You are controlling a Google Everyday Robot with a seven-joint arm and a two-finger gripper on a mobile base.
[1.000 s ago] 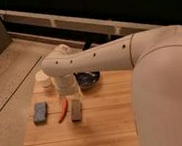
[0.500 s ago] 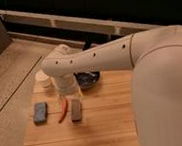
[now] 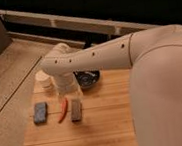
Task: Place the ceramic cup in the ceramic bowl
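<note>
The small white ceramic cup (image 3: 45,79) stands upright at the back left of the wooden board. The dark ceramic bowl (image 3: 88,79) sits to its right, partly hidden behind my arm. My gripper (image 3: 70,90) points down at the end of the white arm, between the cup and the bowl and just in front of them. It is apart from the cup. The gripper shows below the arm's wrist.
On the wooden board (image 3: 106,126) in front of the gripper lie a blue sponge (image 3: 40,113), a red chili pepper (image 3: 63,110) and a grey-brown bar (image 3: 76,110). A speckled floor (image 3: 9,93) lies to the left. A dark wall with rails runs behind.
</note>
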